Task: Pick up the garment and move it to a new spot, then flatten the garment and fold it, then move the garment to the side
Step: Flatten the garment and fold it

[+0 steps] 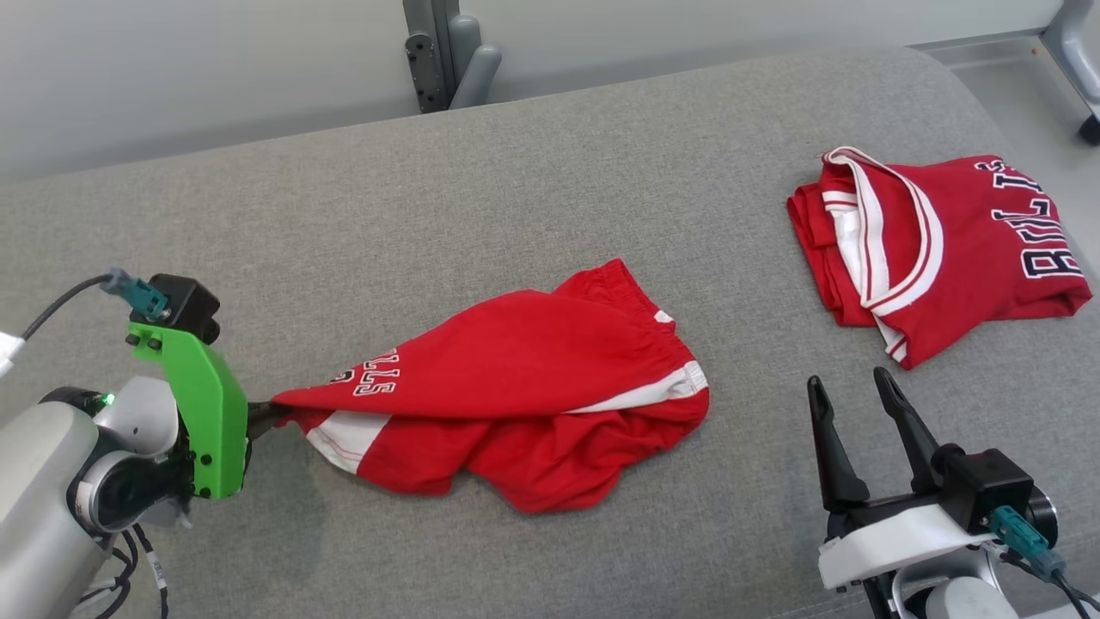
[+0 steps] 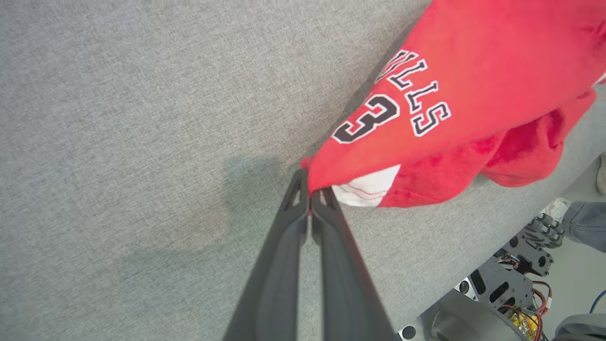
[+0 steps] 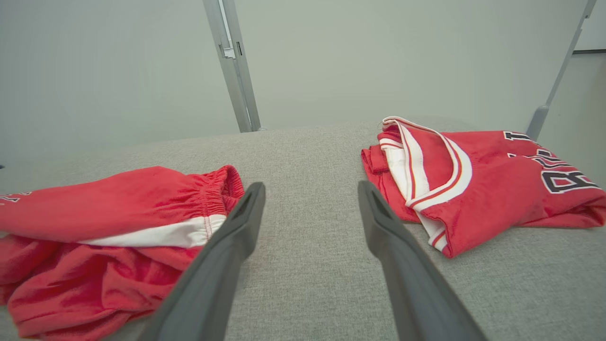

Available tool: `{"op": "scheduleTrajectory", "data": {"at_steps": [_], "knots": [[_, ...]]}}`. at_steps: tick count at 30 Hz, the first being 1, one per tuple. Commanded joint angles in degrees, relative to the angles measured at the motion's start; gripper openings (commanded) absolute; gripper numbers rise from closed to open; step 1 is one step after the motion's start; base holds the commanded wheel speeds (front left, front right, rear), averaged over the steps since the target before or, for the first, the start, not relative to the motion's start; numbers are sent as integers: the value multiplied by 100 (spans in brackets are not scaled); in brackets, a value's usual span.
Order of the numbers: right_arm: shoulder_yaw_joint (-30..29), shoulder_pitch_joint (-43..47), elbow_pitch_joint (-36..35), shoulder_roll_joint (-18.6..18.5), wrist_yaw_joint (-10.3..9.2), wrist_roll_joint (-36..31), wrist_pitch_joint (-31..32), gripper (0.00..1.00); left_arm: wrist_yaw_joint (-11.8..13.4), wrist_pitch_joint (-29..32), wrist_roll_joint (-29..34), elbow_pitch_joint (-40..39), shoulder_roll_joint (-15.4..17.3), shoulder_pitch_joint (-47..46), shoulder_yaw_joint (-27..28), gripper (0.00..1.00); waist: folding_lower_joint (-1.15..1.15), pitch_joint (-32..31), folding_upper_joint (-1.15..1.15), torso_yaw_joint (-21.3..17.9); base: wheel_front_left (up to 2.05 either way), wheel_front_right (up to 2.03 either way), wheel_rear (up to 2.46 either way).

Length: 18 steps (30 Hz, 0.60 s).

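Observation:
Red shorts (image 1: 524, 387) with white side stripes and black-and-white lettering lie crumpled in the middle of the grey padded table (image 1: 430, 189). My left gripper (image 1: 262, 413) is shut on their left corner, which is stretched toward it; in the left wrist view the left gripper (image 2: 311, 189) pinches the red hem beside a white panel of the shorts (image 2: 454, 109). My right gripper (image 1: 849, 391) stands open at the lower right, holding nothing. In the right wrist view the right gripper (image 3: 310, 194) sits between the shorts (image 3: 118, 227) and a jersey.
A folded red jersey (image 1: 937, 249) with white trim lies at the table's right; the same jersey (image 3: 478, 184) shows in the right wrist view. A grey metal post (image 1: 451, 52) stands behind the table. A person's leg (image 2: 587, 222) is beyond the table's edge.

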Motion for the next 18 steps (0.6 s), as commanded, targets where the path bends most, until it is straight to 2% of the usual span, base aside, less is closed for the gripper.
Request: {"op": "scheduleTrajectory", "data": {"at_steps": [1, 4, 7, 13, 16, 18], "knots": [[-1, 92, 12, -17, -4, -22, -15, 100, -6, -280, -52, 114, -90, 140, 121, 100, 0, -70, 24, 58, 0, 0, 0], [2, 127, 13, -17, -4, -30, -15, 100, -14, -640, -151, 152, -176, 263, 265, 100, 0, -117, 24, 70, 0, 0, 0], [-55, 185, -4, -18, -4, -36, -15, 100, 107, -1541, -162, 125, -215, 483, 653, 100, 0, -200, 24, 82, 0, 0, 0], [-318, 438, -60, -18, -4, -93, -15, 100, 774, -3780, 306, -192, -453, 1299, 1233, 100, 0, -404, 24, 254, 0, 0, 0], [-436, 557, -101, -56, -5, -141, -15, 100, 1108, -4584, 588, -371, -640, 1824, 1252, 100, 0, -505, 24, 366, 0, 0, 0], [-508, 602, -150, -68, -4, -156, -15, 100, 1261, -5014, 511, -493, -835, 2206, 1341, 100, 0, -555, 24, 430, 0, 0, 0]]}}
